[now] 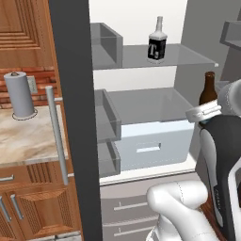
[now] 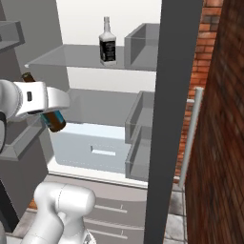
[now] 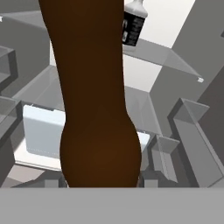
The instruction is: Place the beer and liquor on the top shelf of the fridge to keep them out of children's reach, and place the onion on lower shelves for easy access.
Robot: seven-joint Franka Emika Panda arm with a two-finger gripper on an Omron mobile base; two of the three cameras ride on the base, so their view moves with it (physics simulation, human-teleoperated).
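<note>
The beer (image 3: 94, 87) is smooth dark brown glass, slim and long-necked; in the hand view it rises from 6 o'clock as a broad brown column, so the end effector (image 2: 47, 116) is clamped on it, its fingers showing on either side of the bottle; in the right base view the bottle tilts, neck toward 11 o'clock, base poking below the white wrist; in the left base view its neck (image 1: 207, 89) stands at 3 o'clock above the arm, in front of the open fridge (image 1: 141, 141). The liquor (image 1: 157, 43) is squat, clear and square-shouldered with a black label and short white neck; it stands upright on the top shelf (image 1: 188, 55), a thin translucent grey pane; grey bins (image 1: 107, 43) line the side at 9 o'clock; below sits a pale drawer (image 1: 153, 143). The left base view adds a marbled tabletop (image 1: 28, 136) with a grey paper-towel roll (image 1: 20, 94) and wooden cabinets (image 1: 23, 23); the right base view adds a brick wall (image 2: 198, 57).
</note>
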